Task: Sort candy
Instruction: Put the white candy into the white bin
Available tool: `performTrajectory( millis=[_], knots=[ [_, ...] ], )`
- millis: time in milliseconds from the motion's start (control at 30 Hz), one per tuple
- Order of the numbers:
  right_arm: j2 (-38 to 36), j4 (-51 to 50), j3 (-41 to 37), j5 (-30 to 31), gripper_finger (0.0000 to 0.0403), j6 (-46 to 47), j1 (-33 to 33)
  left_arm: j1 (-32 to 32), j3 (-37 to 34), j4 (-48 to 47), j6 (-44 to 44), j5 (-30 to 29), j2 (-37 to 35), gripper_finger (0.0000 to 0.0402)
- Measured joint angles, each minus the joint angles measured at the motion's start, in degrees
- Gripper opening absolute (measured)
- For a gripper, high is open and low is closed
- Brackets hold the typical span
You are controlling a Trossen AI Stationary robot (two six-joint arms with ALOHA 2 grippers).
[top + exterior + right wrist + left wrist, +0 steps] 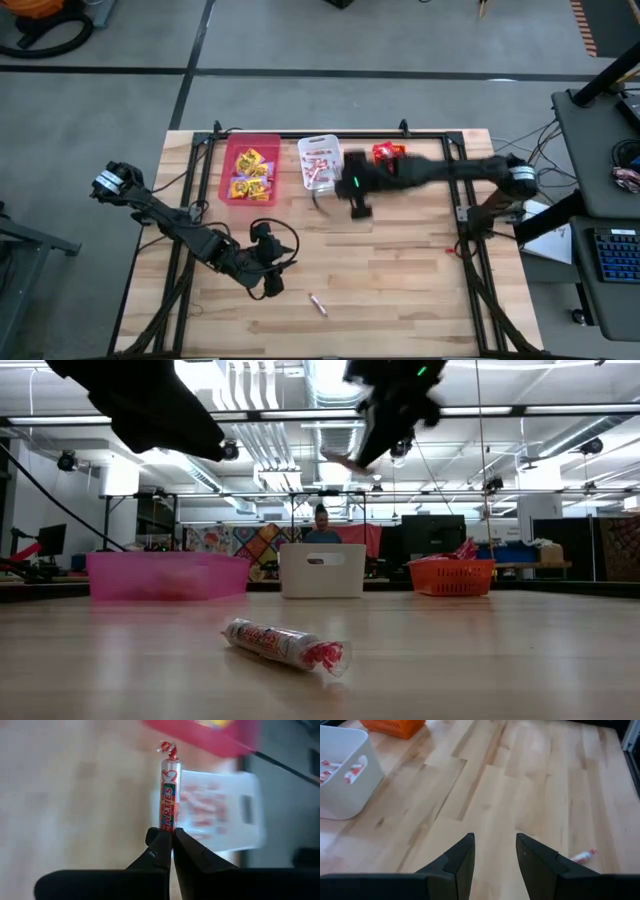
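Note:
My right gripper (171, 837) is shut on a thin candy stick (169, 785) and hangs high over the table (400, 270), just in front of the white bin (320, 162), which holds more sticks. The pink bin (250, 172) holds yellow packets and the orange bin (388, 153) red ones. Another candy stick (317, 305) lies flat on the table near its front edge. My left gripper (495, 851) stands open above the table to the left of that stick (583, 855), with nothing between its fingers. My right gripper pinches one end of the candy stick (167, 826) between its two fingertips. The stick juts out at an angle to the fingers, and its twisted far end (170, 750) is free. It is lifted clear of the table and held nearly level.
The three bins stand in a row along the table's far edge. A black frame (470, 230) borders the tabletop. Bare wood lies between the bins and the loose stick. A person (322, 528) is seen beyond the table's far side.

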Motion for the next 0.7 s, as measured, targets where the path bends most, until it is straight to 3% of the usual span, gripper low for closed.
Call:
performTrajectory(
  millis=[167, 333, 433, 700],
  knots=[
    [4.9, 7.5, 3.86, -4.01, 0.0009, -6.79, -13.25, -1.41, 0.0, -0.12, -0.41, 0.03, 0.0, 0.0127],
    [12.01, 15.85, 6.85, -10.17, 0.0009, -8.88, -21.89, -1.84, 0.0, -0.25, -0.39, 0.04, -0.02, 0.0127],
    [16.45, 17.47, 9.35, -13.63, 0.0009, -10.04, -24.58, -1.82, 0.0, -0.24, -0.39, 0.04, -0.02, 0.0127],
    [25.89, 14.49, 16.4, -15.22, 0.0031, -6.85, -26.85, -1.8, 0.0, -0.33, -0.42, 0.02, 0.02, 0.0127]
  ],
)
